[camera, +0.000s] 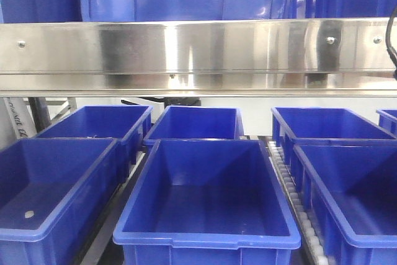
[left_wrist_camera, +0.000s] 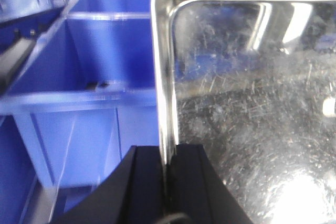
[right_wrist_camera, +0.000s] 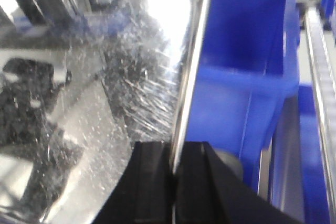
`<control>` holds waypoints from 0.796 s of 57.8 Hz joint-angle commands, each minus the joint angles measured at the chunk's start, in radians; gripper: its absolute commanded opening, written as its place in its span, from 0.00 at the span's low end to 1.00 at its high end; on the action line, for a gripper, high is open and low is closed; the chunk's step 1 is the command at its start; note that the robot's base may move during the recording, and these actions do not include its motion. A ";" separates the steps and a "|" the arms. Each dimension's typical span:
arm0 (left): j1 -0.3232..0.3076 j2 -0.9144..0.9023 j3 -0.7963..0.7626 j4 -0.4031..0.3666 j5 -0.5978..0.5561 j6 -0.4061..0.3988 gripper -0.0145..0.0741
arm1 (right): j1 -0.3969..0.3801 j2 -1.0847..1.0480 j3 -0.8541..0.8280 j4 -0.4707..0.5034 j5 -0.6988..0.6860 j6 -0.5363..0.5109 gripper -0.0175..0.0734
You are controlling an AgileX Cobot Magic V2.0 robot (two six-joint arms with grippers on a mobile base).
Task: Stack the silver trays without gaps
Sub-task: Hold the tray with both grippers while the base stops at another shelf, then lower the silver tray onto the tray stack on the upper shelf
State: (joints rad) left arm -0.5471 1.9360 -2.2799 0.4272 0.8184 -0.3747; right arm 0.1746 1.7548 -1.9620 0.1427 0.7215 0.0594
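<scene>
Steel beam (camera: 198,54) low over blue bins (camera: 205,240); silver tray (left_wrist_camera: 252,103) seemingly crowds bin wall.

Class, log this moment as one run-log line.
left claw: shut on silver tray rim | right claw: shut on silver tray rim | blue bins: alongside

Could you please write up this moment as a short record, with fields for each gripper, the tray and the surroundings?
Left gripper: jaws shut on the rim of a silver tray
Right gripper: jaws shut on a silver tray rim; whether it is the same tray cannot be told
Tray surface: shiny, heavily scratched
Surroundings: open blue bins in rows, steel beam across above them
Front view: shows no tray and no arm
Stack: no second tray visible in any view
</scene>
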 commanded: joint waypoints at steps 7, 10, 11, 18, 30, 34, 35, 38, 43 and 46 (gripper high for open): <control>0.006 0.044 -0.006 0.030 0.134 0.004 0.16 | -0.004 0.058 -0.010 -0.024 0.122 -0.024 0.11; 0.006 0.064 -0.006 0.030 0.187 0.004 0.16 | 0.000 0.077 -0.010 -0.024 0.153 -0.024 0.11; 0.006 0.075 -0.006 0.030 0.207 0.004 0.16 | 0.000 0.082 -0.010 -0.024 0.165 -0.024 0.11; 0.006 0.126 -0.006 0.030 0.297 0.004 0.16 | 0.012 0.127 -0.010 -0.024 0.218 -0.024 0.11; 0.006 0.192 -0.006 0.018 0.369 0.004 0.16 | 0.038 0.186 -0.010 -0.026 0.243 -0.024 0.11; 0.006 0.203 -0.005 0.008 0.373 0.004 0.16 | 0.043 0.202 -0.010 -0.026 0.243 -0.024 0.11; 0.006 0.205 -0.005 0.006 0.373 0.004 0.16 | 0.044 0.204 -0.010 -0.026 0.243 -0.024 0.11; 0.006 0.209 -0.005 0.003 0.373 0.004 0.16 | 0.046 0.214 -0.010 -0.026 0.246 -0.024 0.11; 0.006 0.209 -0.005 0.003 0.369 0.004 0.16 | 0.046 0.225 -0.010 -0.026 0.246 -0.024 0.11; 0.006 0.209 -0.005 0.003 0.365 0.004 0.18 | 0.046 0.229 -0.010 -0.026 0.246 -0.024 0.11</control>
State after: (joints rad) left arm -0.5471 2.1486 -2.2799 0.3936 1.1982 -0.3873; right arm 0.2146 1.9908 -1.9637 0.1397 0.9782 0.0676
